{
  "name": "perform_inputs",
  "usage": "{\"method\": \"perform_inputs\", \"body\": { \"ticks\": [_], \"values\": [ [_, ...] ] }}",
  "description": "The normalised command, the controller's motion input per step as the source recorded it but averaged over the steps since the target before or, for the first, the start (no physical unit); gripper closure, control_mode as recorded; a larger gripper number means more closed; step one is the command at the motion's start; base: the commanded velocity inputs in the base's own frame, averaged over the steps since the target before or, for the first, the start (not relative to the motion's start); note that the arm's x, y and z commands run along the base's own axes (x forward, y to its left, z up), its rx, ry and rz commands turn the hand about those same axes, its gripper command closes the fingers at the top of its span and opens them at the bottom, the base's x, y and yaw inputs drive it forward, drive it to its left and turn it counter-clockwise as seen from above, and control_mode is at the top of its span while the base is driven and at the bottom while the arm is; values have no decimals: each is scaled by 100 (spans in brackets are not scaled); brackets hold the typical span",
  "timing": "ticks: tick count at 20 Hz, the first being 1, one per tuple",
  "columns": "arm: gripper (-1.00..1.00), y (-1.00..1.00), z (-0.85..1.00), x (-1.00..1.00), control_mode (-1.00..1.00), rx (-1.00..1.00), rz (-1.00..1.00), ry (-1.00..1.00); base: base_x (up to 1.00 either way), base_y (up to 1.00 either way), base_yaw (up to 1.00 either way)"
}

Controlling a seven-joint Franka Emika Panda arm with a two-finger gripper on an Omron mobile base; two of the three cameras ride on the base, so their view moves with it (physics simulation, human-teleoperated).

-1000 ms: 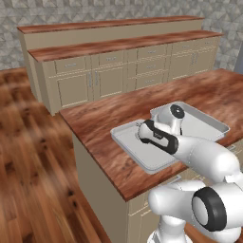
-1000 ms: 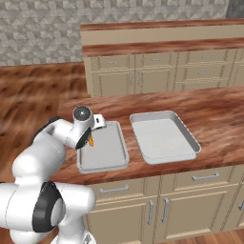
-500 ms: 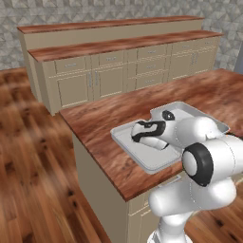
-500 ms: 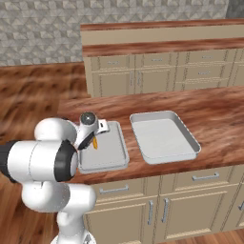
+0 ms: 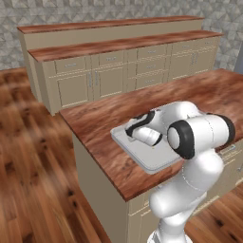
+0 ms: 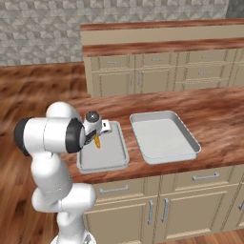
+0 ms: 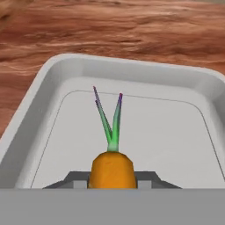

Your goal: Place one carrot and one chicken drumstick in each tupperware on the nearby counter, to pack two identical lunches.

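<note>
My hand is clenched around a carrot, which sits between my two fingers at the bottom centre of the hand view. The orange body fills the gap between them, and its thin green stalks with purple tips point up toward the middle of that frame.

I hold the carrot low over the smaller tupperware, a shallow light-grey tray with rounded corners. In the hand view its raised rim curves across the upper half of the frame, with the pale floor of the tray spread below. I cannot tell whether the carrot touches that floor.

In the right base view the hand sits left of centre, over the upper left part of the tray, and a small piece of orange shows beneath it. The larger tupperware lies just beside the smaller one, to its right in that frame, on the same reddish-brown surface.

In the left base view the hand is at the centre of the frame over the tray, with my white arm bent over its right side.
</note>
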Motion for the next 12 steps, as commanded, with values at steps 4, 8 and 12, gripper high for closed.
{"method": "perform_inputs", "body": {
  "ticks": [4, 8, 12],
  "values": [
    [-100, 0, -29, 56, -100, 0, 0, 0, 0, 0, 0],
    [-100, 0, -48, 54, -100, -1, 0, 0, 0, 0, 0],
    [-100, -4, 25, -66, -100, 0, 0, 2, 0, 0, 0]
  ]
}}
